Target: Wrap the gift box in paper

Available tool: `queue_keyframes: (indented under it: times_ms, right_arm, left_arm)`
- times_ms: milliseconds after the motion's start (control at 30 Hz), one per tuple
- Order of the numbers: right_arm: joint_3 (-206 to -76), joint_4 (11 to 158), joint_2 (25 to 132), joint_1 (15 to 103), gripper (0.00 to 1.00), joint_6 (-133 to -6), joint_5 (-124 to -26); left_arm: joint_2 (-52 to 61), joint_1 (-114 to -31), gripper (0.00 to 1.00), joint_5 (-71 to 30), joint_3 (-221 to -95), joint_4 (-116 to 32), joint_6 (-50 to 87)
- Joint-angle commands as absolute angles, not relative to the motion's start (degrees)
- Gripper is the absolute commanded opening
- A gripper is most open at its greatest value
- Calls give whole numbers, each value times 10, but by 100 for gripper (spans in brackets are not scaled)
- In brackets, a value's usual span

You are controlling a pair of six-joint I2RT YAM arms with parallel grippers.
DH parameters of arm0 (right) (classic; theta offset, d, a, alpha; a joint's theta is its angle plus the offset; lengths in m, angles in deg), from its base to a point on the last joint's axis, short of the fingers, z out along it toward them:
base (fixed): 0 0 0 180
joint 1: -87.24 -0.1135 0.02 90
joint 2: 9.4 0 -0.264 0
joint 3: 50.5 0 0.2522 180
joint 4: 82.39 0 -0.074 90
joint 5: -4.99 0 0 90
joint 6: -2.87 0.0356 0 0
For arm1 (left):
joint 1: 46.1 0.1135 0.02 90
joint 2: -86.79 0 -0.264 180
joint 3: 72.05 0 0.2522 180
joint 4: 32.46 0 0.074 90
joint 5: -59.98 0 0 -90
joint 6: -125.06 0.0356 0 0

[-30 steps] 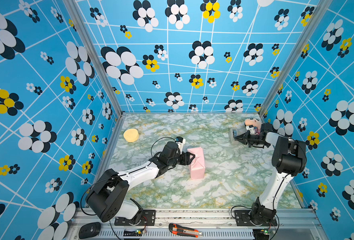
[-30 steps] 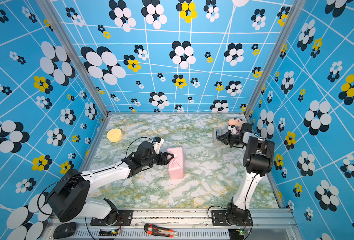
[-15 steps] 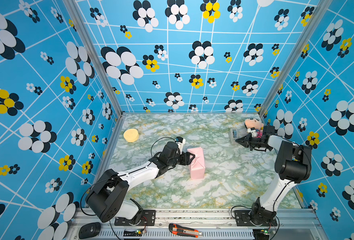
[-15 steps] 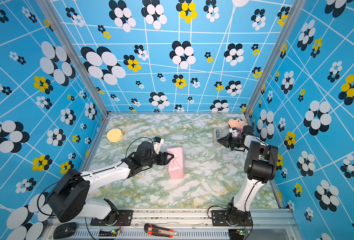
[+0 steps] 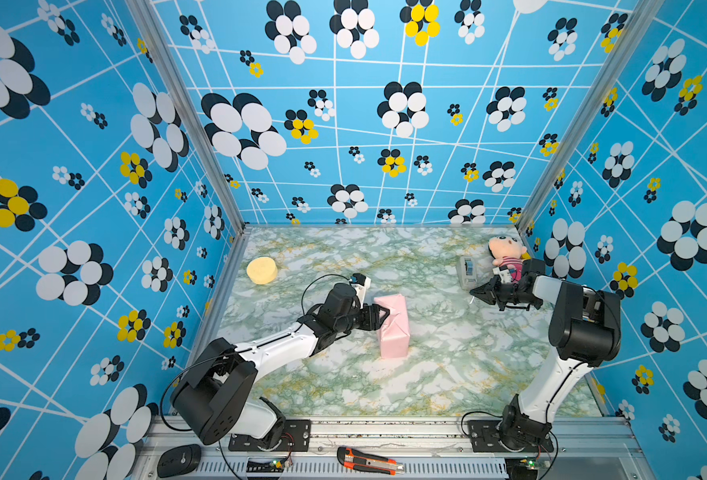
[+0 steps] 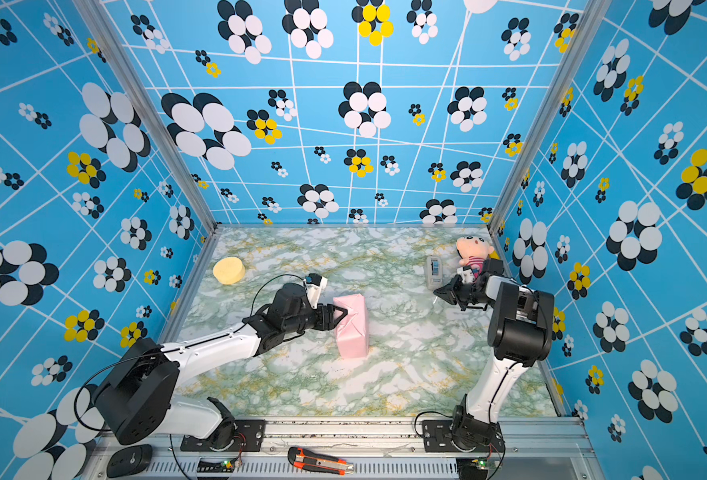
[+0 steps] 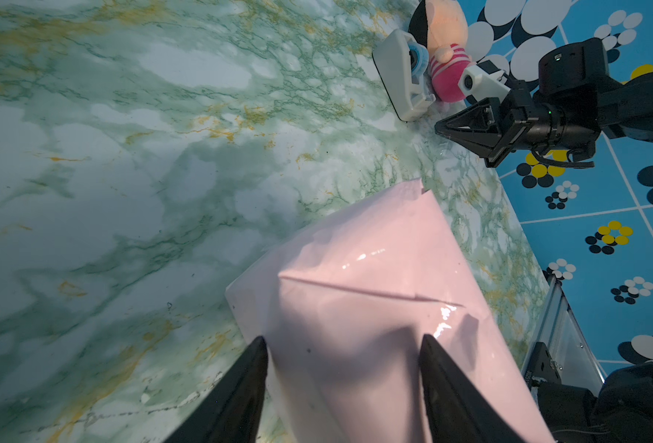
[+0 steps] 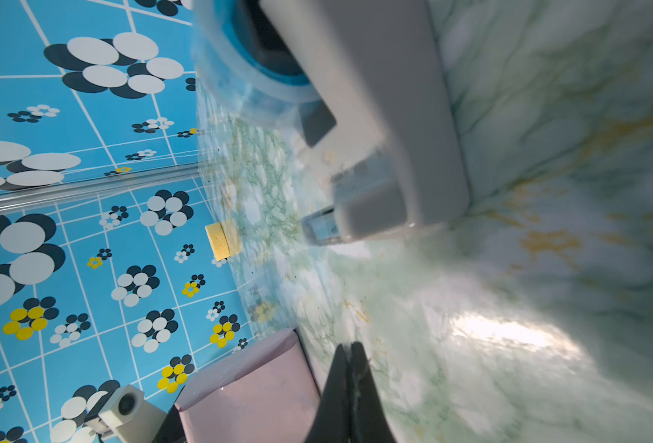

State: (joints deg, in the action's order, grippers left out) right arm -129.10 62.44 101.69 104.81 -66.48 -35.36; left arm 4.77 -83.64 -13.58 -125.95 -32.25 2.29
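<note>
On the marbled table (image 5: pixel 447 374), the paper (image 5: pixel 393 328) hides the gift box mid-table, the left gripper (image 5: pixel 381 318) pressing part-open jaws against its folded end, while the right gripper (image 5: pixel 474 294), pinched shut, has drawn back from the tape dispenser (image 5: pixel 467 272), probably to seal.

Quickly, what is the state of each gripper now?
Left gripper: open, tips against the wrapped gift box.
Right gripper: shut, a small strip of tape held.
</note>
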Motion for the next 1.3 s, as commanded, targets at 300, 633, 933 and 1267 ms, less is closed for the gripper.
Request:
queue_keyframes:
  times_ms: [300,633,933,1267]
  right_arm:
    - [-1280,556,1029,1044,0,-683,-475]
    - [-1280,520,1023,1032,0,-700,-509]
    - [-1242,587,865,1025,0,-645,-420]
    - [-1180,703,624,935,0,-507,-473]
  left_arm:
    - [33,-839,63,-162,-1238,-395,42]
    - [32,-840,63,-162,-1239,-396,43]
    - [42,-840,63,-170,-1241,-408,46]
    - [37,-841,64,-168,-1245,-410,52]
